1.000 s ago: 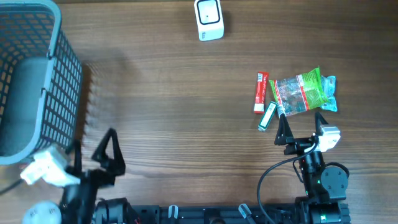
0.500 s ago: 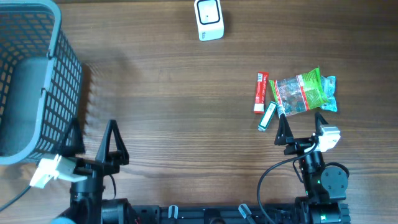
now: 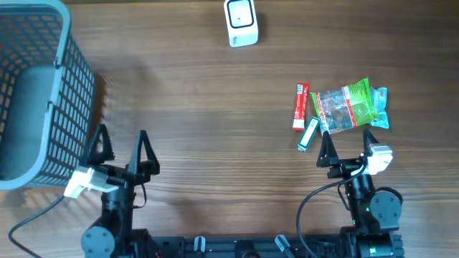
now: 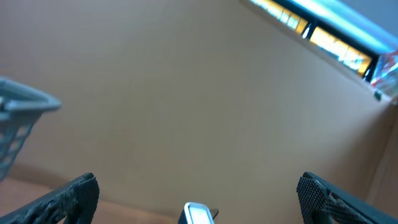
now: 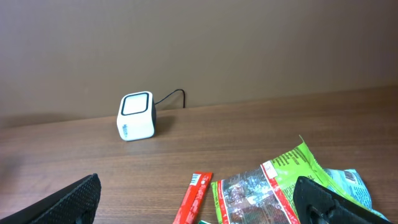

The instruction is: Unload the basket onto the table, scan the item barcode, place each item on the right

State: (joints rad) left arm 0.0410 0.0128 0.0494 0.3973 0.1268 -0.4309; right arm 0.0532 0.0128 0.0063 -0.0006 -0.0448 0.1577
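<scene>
The white cube scanner stands at the table's far edge, and it also shows in the right wrist view as the scanner. At the right lie a green snack bag, a red stick pack, a small green stick and a pale blue packet. My right gripper is open just in front of the bag and red stick, touching neither. My left gripper is open and empty at the near left, far from the items.
A grey mesh basket fills the left side, close beside my left gripper; its rim shows in the left wrist view. A black cable runs from the scanner's back. Bare wood lies between the two arms.
My left arm has swung right and straightened, so its fingers now point toward the far edge, beside the basket. The right arm and the items have not moved.
</scene>
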